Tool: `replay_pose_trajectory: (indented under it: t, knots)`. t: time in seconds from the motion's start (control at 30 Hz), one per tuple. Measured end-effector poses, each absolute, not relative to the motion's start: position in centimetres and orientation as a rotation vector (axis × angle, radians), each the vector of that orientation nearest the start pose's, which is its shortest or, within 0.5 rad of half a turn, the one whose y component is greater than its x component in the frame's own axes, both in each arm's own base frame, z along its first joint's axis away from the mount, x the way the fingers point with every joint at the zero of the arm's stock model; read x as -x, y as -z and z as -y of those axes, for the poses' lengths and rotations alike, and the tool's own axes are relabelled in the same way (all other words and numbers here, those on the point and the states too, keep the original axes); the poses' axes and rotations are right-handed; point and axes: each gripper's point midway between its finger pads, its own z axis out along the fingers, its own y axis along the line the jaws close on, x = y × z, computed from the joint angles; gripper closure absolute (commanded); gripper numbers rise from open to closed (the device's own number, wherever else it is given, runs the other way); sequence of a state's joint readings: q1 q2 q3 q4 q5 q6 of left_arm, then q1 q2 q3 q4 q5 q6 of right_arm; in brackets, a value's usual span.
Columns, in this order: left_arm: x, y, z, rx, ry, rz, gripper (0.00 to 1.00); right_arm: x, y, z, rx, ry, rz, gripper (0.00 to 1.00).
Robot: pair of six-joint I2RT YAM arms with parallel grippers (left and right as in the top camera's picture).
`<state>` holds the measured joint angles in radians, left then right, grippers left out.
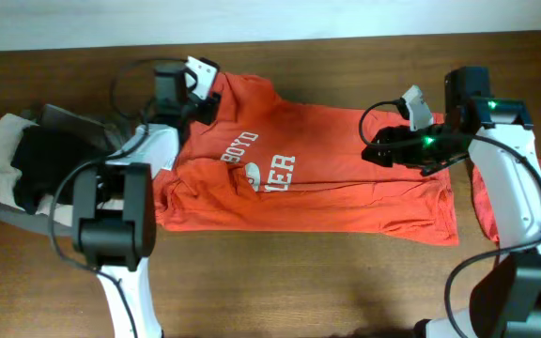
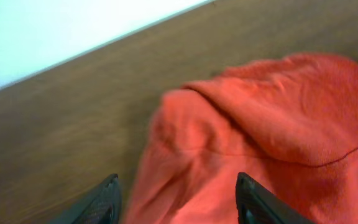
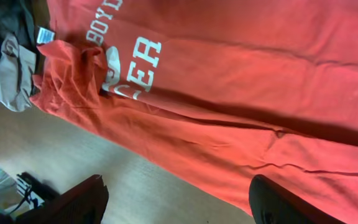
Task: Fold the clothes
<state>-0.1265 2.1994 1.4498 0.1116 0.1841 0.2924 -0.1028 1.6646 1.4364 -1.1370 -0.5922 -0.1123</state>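
Sprawling under both jaws, orange-red T-shirt — left jaws released, right jaws released.

Orange-red T-shirt was spread out on the wooden table, white lettering facing up. Left gripper sat at its top-left corner, right gripper over its right half. Beige-and-black clothes pile off left.

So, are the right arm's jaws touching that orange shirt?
Apart. The right wrist view shows the open jaws hanging above the T-shirt, much of it visible between them.
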Motion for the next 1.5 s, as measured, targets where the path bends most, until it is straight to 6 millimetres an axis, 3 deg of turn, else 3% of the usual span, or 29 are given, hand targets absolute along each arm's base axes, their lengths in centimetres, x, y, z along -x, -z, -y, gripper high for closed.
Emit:
replay_pose_trajectory:
  t: [0.17,0.37,0.4,0.6,0.77,1.07,1.37,1.43,1.5]
  knots:
    - [-58.0,-3.4,12.9,-0.603,0.135,-2.127,0.53,-34.5,-17.5,-5.8,0.105,-0.773,-2.758,0.22]
    - [-57.7,-1.4,13.8,-0.623,0.138,-2.149,0.98,-34.4,-17.3,-5.5,0.1,-0.743,-2.77,0.22]
    - [-57.9,-1.4,13.6,-0.622,0.126,-2.145,1.0,-34.4,-17.3,-5.4,0.101,-0.739,-2.771,0.22]
    - [-58.2,-2.0,13.0,-0.619,0.096,-2.22,1.0,-34.4,-17.1,-5.1,0.097,-0.712,-2.78,0.22]
    - [-57.4,-3.4,12.6,-0.638,0.096,-2.356,1.0,-34.5,-17.1,-5.0,0.097,-0.702,-2.78,0.22]
    - [-52.7,-7.8,12.3,-0.684,0.115,-2.575,1.0,-34.5,-17.1,-5.0,0.097,-0.701,-2.779,0.22]
    - [-47.2,-6.2,11.5,-0.694,0.13,-2.821,0.98,-34.5,-17.1,-5.0,0.096,-0.702,-2.78,0.22]
    - [-45.7,-5.9,11.2,-0.691,0.132,-2.888,0.92,-34.5,-17.1,-5.0,0.095,-0.703,-2.782,0.22]
    - [-44.9,-5.8,11.0,-0.673,0.13,-2.927,0.72,-34.5,-17.1,-5.0,0.096,-0.703,-2.782,0.22]
